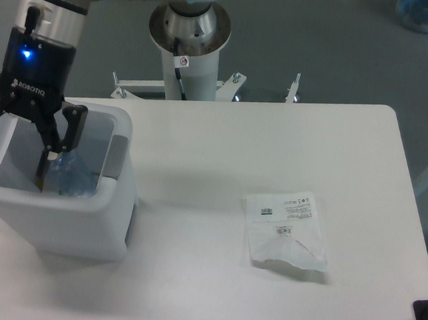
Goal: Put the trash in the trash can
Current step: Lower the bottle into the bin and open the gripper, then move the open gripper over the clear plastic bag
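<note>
A white table (224,131) is seen from above, with a white boxy trash can (83,224) standing at its left edge, its top open. Directly over the can's opening hangs the black pincer (19,145) of a robot arm, a blue light glowing on its body. Its two fingers are spread wide apart and hold nothing. Inside the can, just below and beside the finger nearer the can's centre, is a clear bluish plastic bottle (68,178), free of the pincer and still falling into the can. Well apart from the can, toward the table's opposite side, a flat transparent plastic bag (286,229) with small printed labels lies flat on the table surface. Beyond the far edge of the table, behind the can, stands the arm's white mounting column (188,62) on a grey floor.
</note>
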Motion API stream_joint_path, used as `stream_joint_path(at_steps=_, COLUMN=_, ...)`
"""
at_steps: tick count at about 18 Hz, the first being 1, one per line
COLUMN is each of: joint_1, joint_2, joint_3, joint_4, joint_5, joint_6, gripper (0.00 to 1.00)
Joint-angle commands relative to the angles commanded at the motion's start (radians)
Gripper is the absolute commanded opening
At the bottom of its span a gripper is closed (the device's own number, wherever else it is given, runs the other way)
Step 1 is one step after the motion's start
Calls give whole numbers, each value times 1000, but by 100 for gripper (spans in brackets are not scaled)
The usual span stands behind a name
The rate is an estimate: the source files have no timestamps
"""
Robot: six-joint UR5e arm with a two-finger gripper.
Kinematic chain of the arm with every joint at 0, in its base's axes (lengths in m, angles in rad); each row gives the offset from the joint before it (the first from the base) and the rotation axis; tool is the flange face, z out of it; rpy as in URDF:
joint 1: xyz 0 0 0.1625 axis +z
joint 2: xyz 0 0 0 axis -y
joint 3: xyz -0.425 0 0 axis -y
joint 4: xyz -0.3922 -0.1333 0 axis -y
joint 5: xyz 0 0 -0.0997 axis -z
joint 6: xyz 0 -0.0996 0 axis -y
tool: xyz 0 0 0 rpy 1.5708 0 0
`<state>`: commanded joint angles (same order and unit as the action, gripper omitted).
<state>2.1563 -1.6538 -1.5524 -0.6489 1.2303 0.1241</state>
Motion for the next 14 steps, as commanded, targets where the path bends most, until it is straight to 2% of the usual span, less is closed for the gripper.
stream_joint_path(at_steps=3, joint_1=118, joint_2=20, joint_3=-3, joint_4=-8, joint_5=6, joint_6=19, gripper=100)
stream_joint_path(at_steps=5, joint_1=206, joint_2=26, joint_3=-21, joint_4=-11, joint_5=75, joint_6=22, gripper=100)
stream_joint_path(at_steps=7, joint_1=244, joint_2=26, joint_3=-34, joint_4=-15, joint_5=129, joint_6=64, gripper=100)
stream_joint_path(at_steps=8, joint_1=275, joint_2=25, joint_3=-43, joint_4=-35, joint_5=170, joint_6=144, gripper=100)
stream_joint_path(at_steps=10, joint_1=309, joint_2=25, joint_3=-61, joint_4=-61, joint_5=178, joint_6=237, gripper=100)
stream_joint_path(at_steps=14, joint_1=356, joint_2=19, joint_3=-161, joint_4=-87, joint_5=213, joint_6=264, gripper=100)
